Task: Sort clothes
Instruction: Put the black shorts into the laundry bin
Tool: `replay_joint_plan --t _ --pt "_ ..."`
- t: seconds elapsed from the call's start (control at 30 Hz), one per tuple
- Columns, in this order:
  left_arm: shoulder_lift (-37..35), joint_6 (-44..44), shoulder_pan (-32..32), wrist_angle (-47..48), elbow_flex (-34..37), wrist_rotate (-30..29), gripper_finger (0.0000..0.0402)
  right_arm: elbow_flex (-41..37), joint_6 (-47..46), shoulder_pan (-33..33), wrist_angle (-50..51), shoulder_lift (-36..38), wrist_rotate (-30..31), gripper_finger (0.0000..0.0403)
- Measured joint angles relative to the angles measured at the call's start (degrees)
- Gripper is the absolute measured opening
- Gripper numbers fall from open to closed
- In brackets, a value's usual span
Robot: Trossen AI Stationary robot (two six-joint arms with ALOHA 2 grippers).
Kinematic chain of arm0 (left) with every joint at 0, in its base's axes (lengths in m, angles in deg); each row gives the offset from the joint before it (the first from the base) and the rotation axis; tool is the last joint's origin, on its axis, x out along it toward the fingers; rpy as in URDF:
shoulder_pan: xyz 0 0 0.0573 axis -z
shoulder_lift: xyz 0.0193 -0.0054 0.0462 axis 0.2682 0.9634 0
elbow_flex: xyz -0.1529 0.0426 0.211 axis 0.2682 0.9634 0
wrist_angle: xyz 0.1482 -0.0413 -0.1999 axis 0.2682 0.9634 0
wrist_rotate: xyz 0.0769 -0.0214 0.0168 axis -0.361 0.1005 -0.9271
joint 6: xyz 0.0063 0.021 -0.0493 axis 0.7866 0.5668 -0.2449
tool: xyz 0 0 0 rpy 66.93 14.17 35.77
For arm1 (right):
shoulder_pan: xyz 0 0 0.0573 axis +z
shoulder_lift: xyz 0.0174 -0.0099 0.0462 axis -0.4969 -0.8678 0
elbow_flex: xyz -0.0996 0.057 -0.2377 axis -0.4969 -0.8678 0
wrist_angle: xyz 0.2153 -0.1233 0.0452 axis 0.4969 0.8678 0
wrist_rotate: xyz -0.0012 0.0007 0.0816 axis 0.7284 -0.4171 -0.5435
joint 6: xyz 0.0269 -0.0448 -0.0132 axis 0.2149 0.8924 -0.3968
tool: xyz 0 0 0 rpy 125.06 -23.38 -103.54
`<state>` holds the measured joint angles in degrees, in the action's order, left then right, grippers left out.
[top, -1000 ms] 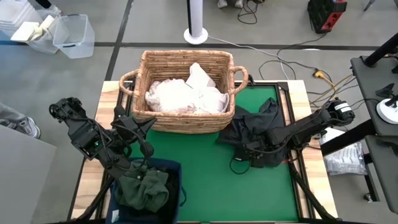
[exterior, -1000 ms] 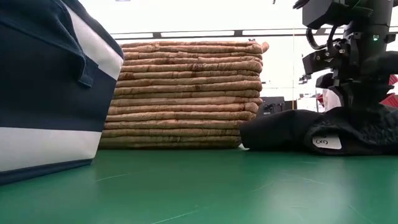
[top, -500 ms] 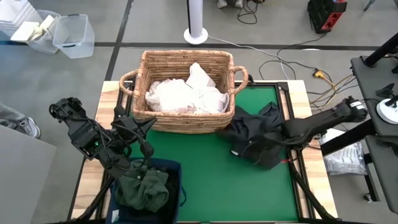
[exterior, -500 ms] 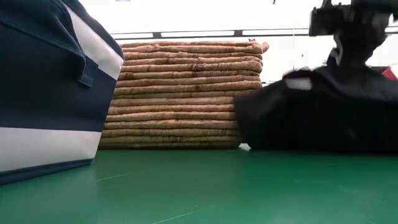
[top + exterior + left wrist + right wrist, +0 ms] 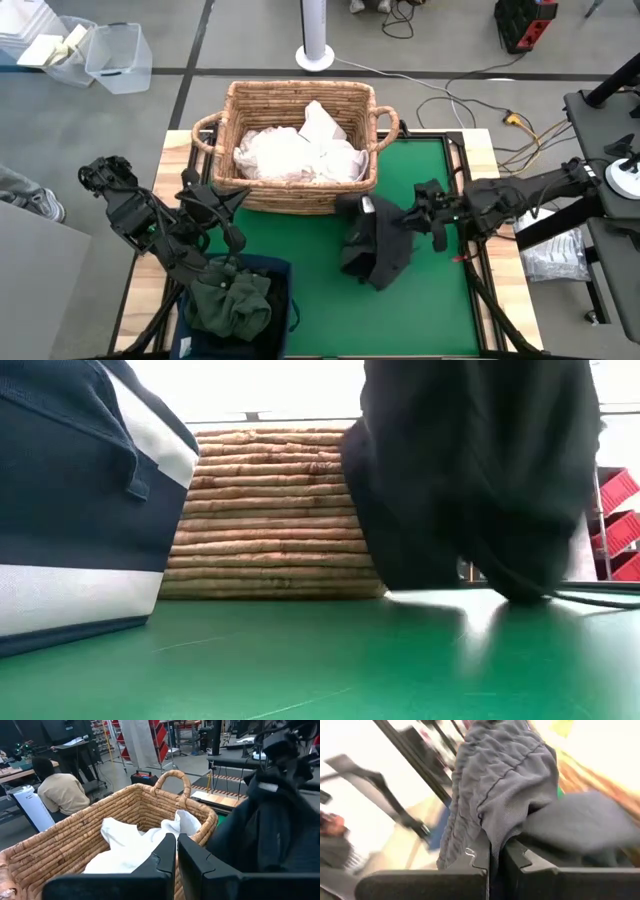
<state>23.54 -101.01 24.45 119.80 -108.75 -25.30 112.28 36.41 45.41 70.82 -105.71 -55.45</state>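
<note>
The right hand (image 5: 418, 213) is clamped tight on a black garment (image 5: 378, 243), pinching a fold of the dark cloth between its fingers (image 5: 470, 862), and the garment hangs from it in a long drape over the green surface (image 5: 320, 270), just in front of the wicker basket (image 5: 296, 108). From table height the cloth (image 5: 470, 470) fills the upper part of the view, its lowest folds at or just above the green mat, and the basket's woven wall (image 5: 280, 510) stands behind it. Inside the basket lies a heap of white clothes (image 5: 298, 152), bunched loosely. The left hand (image 5: 228, 200) is closed on nothing, its two fingers (image 5: 167, 852) pressed together, and it sits near the basket's front left corner, above the navy bin (image 5: 236, 310) at the near left edge of the surface. A dark greenish garment (image 5: 232, 302) is crumpled inside that bin. Past the left hand's fingers the basket handle (image 5: 172, 780) curves up, and a person in a tan top (image 5: 62, 792) sits with their back turned in the room beyond
</note>
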Motion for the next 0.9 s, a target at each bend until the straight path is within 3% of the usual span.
replay_joint_plan --t 0.23,0.37,0.57,0.9 --pt "-0.13 5.19 0.0 0.03 -6.68 -0.64 0.0 0.02 7.02 0.0 -23.77 -5.99 0.08 0.0009" --pt "-0.15 7.28 0.0 0.51 -10.32 -2.56 0.0 4.66 10.46 0.0 -27.32 -11.14 -0.05 0.0009" --pt "-0.15 10.08 0.0 0.92 -14.48 -2.64 0.0 21.01 18.38 0.0 -22.32 -21.49 -3.36 0.0009" --pt "-0.02 7.02 0.24 0.89 -22.43 -2.52 0.0 52.09 27.05 1.03 1.56 -37.71 -4.05 0.0009"
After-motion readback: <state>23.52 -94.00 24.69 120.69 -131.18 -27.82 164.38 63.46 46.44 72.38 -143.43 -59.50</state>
